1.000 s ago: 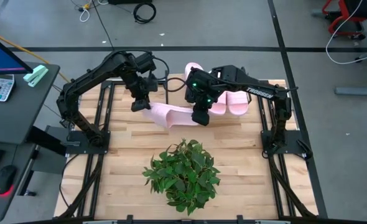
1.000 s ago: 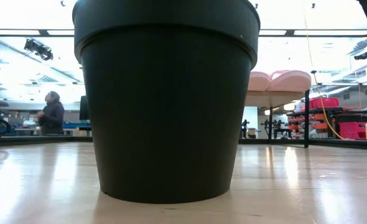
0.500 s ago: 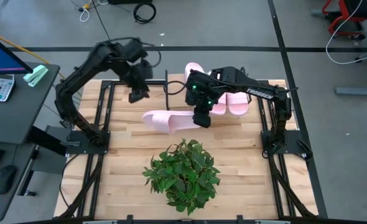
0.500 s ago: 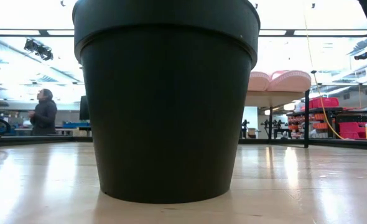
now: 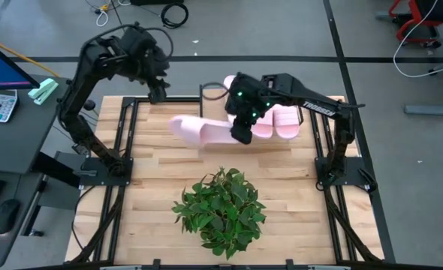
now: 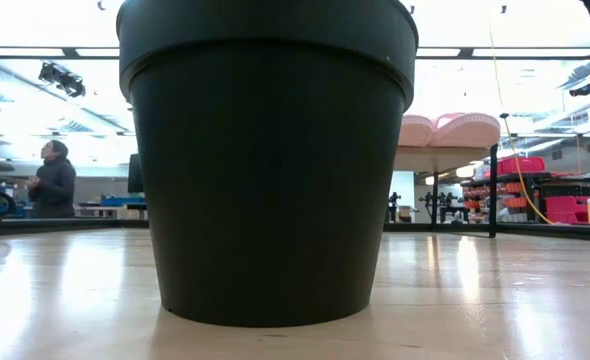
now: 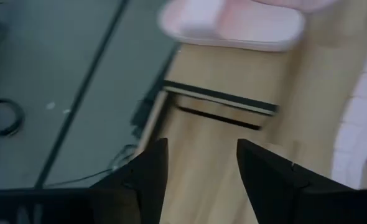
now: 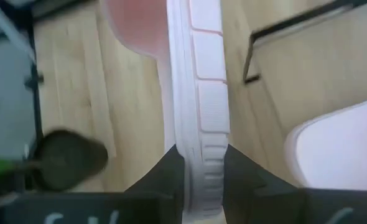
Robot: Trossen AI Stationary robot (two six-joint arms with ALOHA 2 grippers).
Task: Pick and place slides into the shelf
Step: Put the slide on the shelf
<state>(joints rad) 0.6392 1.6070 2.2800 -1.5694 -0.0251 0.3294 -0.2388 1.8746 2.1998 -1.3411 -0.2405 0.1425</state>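
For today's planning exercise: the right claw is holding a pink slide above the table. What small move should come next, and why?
Probably carry the slide toward the shelf: the right claw is shut on its edge, three slides sit there already, and the left claw is open, off at the table's edge.

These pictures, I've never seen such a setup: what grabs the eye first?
In the overhead view, the right claw holds a pale pink foam slide sandal by its edge over the wooden tabletop, just in front of the low wooden shelf, where more pink slides sit. A bushy green potted plant fills the table's front, its big black pot dominating the low view.
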